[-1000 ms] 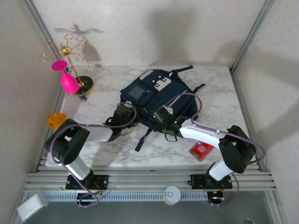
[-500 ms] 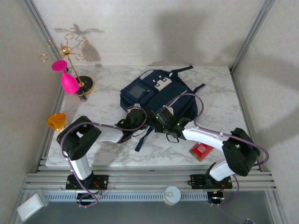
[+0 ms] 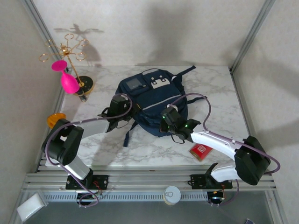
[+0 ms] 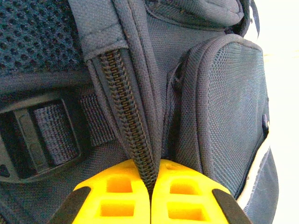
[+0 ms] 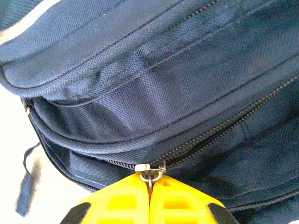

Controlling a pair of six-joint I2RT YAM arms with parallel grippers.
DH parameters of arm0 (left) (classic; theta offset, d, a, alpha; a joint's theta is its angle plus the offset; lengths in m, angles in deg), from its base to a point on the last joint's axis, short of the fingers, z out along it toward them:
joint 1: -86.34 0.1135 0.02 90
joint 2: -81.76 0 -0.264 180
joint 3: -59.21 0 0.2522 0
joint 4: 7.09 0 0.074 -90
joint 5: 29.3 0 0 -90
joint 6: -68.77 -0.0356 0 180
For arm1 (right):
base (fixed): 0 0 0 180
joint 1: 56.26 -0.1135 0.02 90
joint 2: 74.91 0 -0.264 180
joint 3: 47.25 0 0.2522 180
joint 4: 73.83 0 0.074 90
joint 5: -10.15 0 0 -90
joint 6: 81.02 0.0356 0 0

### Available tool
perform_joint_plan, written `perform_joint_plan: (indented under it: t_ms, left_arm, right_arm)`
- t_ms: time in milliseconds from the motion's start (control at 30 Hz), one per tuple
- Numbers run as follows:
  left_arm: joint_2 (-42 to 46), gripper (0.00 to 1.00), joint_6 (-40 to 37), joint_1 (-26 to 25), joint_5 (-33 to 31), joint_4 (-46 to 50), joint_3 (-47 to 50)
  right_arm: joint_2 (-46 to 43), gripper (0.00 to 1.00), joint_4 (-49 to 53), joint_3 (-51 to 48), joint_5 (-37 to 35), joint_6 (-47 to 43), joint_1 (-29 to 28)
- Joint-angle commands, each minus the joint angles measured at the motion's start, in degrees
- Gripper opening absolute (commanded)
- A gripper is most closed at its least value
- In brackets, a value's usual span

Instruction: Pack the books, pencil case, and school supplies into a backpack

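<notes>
Toward the far middle of the tabletop [image 3: 219, 93] lies the navy backpack [image 3: 154, 93], front pockets up, with both arms reaching in to its near half from either side.

At its left side the left tool [image 4: 151, 186] has its yellow fingers pressed fully together on a zippered seam [image 4: 128, 121] of the bag, the ribbed band running straight down into the pinch beside a strap buckle [image 4: 32, 135]. That grip looks meant as an anchor: by holding the fabric fast, it gives the other arm something to pull against and keeps the soft bag from sliding across the marble.

On the near right edge of the bag the right tool [image 5: 150, 186] is likewise clamped tight, here on the small metal zipper pull [image 5: 149, 173] at the end of the main zipper track [image 5: 219, 126], which appears parted to the right of the pull. Gripping the pull tab itself, rather than the cloth, suits drawing the slider along the curve of the compartment.

Near the right front corner of the tabletop the red school-supplies pack [image 3: 202, 150] lies flat, apart from the bag, so packing is probably not finished and the compartment would need opening further to take it.
</notes>
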Motion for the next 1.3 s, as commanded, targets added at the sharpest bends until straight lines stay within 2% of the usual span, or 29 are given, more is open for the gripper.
perform_joint_plan:
  t_ms: [0, 33, 67, 100, 133, 267, 400, 567, 667, 700, 800, 867, 900, 1000, 1167, 1267]
  left_arm:
    - [0.0, 0.01, -6.2, 5.0, -4.7, 1.8, -2.6]
    - [0.5, 0.11, -5.7, 4.8, -3.0, 0.1, -2.1]
    - [1.5, 0.28, -4.5, 4.5, -1.4, -1.6, -1.2]
    - [3.0, 0.39, -3.1, 3.7, -1.3, -2.3, 0.1]
    - [4.6, 0.45, -1.7, 2.9, -2.1, -2.8, 1.7]
    - [11.5, 0.59, 6.8, -2.4, -6.4, -5.3, 9.9]
    - [13.1, 0.62, 16.7, -10.1, -11.7, -12.2, 14.6]
    - [8.8, 0.55, 21.3, -15.3, -17.7, -15.3, 12.3]
    - [5.5, 0.48, 21.7, -16.1, -19.1, -15.7, 10.0]
    - [4.7, 0.43, 21.5, -16.1, -20.8, -14.0, 9.1]
    - [3.9, 0.18, 18.8, -15.7, -25.0, -10.3, 7.6]
    - [4.4, 0.04, 16.0, -15.2, -28.4, -4.4, 5.7]
    - [4.9, 0.0, 14.7, -14.4, -28.9, -1.9, 4.8]
    - [7.5, 0.0, 9.9, -10.4, -30.1, 3.0, 4.5]
    - [9.4, 0.0, -2.0, -0.4, -26.5, 10.6, 1.3]
    - [8.0, 0.0, -5.4, 3.6, -23.9, 13.1, -2.0]
  right_arm:
    - [2.7, 0.0, 5.4, 3.6, 0.9, -3.9, -1.4]
    - [3.9, 0.0, 4.3, 5.0, 1.4, -4.6, -2.6]
    - [5.1, 0.0, 3.4, 6.3, 1.5, -4.7, -3.3]
    - [5.9, 0.0, 3.0, 7.1, 1.8, -4.1, -3.5]
    - [6.4, 0.0, 2.7, 7.4, 1.7, -3.5, -3.4]
    - [6.7, 0.0, 0.8, 7.0, 1.4, -3.4, -3.4]
    - [6.3, 0.0, -0.6, 6.0, 2.5, -4.2, -3.4]
    - [6.1, 0.0, -2.3, 4.9, 2.8, -5.3, -3.4]
    - [6.8, 0.0, -1.6, 5.4, 1.9, -5.9, -3.4]
    - [6.8, 0.0, -1.4, 5.5, 1.4, -6.2, -3.3]
    - [6.5, 0.0, 0.6, 5.5, -1.1, -6.4, -3.3]
    - [6.2, 0.0, 2.4, 5.5, -2.8, -6.9, -3.4]
    - [6.1, 0.0, 3.5, 5.6, -3.8, -7.1, -3.3]
    - [5.5, 0.0, 8.9, 6.1, -8.0, -6.5, -2.4]
    - [3.0, 0.0, 16.3, 6.2, -10.1, -4.5, 1.7]
    - [5.1, 0.0, 17.7, 9.3, -11.3, -4.6, 1.0]
